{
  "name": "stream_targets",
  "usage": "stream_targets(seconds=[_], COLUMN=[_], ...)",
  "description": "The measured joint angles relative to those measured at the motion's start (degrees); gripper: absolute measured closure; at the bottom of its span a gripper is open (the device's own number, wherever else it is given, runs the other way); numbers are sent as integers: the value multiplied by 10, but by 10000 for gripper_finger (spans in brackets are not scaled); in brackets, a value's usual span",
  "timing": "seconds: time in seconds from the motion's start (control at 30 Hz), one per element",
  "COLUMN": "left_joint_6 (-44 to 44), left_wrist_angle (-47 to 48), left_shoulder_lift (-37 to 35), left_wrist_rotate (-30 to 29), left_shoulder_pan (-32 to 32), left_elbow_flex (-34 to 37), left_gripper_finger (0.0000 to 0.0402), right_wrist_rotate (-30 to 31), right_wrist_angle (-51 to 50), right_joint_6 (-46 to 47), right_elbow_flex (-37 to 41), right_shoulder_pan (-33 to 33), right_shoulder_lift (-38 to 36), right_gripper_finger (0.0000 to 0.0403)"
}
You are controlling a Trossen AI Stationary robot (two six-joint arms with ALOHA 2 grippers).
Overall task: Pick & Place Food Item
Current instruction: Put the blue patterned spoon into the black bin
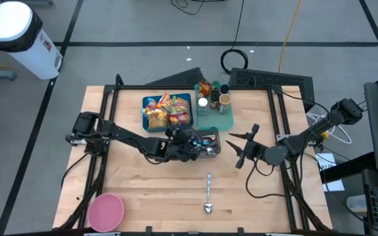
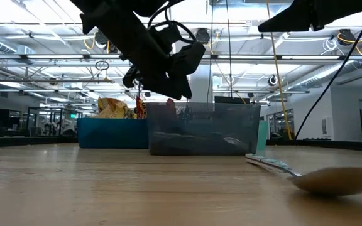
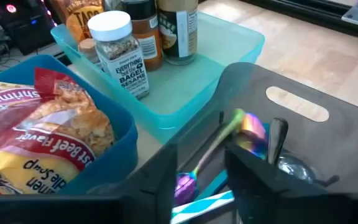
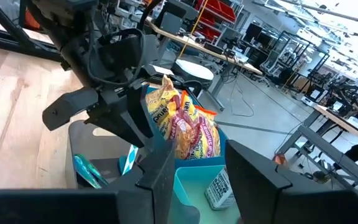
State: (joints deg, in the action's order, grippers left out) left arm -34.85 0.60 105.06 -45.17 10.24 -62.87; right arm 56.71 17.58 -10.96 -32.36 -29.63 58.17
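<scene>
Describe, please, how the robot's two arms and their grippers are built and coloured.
Both arms are dark, nearly black, made of slim jointed links with chunky housings at the joints and thin black cables looping alongside. The left gripper and the right gripper each end in two flat, dark, angular fingers. No markings are legible.

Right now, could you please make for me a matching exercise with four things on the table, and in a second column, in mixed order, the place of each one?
Things:
1. pink bowl
2. spoon
3. snack packets
4. spice jars

Places:
A. inside the blue bin
B. on the bare wood in the front middle of the table
C. at the table's front left corner
D. inside the teal tray

Right pairs: 1-C, 2-B, 3-A, 4-D
</scene>
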Motion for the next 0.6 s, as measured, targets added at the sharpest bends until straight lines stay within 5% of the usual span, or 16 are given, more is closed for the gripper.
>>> stream_targets(seconds=[0.17,0.4,0.6], left_joint_6=[-1,1,-3], left_wrist_angle=[4,-13,-21], left_shoulder_lift=[0,0,-7], left_wrist_rotate=[11,68,141], left_shoulder_pan=[-3,-5,-12], left_elbow_flex=[0,0,0], left_gripper_finger=[197,139,117], right_wrist_rotate=[-60,-374,-545], right_wrist_angle=[-4,65,161], right_joint_6=[20,55,45], right_elbow_flex=[0,0,-26], right_shoulder_pan=[-1,17,23], right_shoulder_lift=[0,71,233], right_gripper_finger=[261,253,238])
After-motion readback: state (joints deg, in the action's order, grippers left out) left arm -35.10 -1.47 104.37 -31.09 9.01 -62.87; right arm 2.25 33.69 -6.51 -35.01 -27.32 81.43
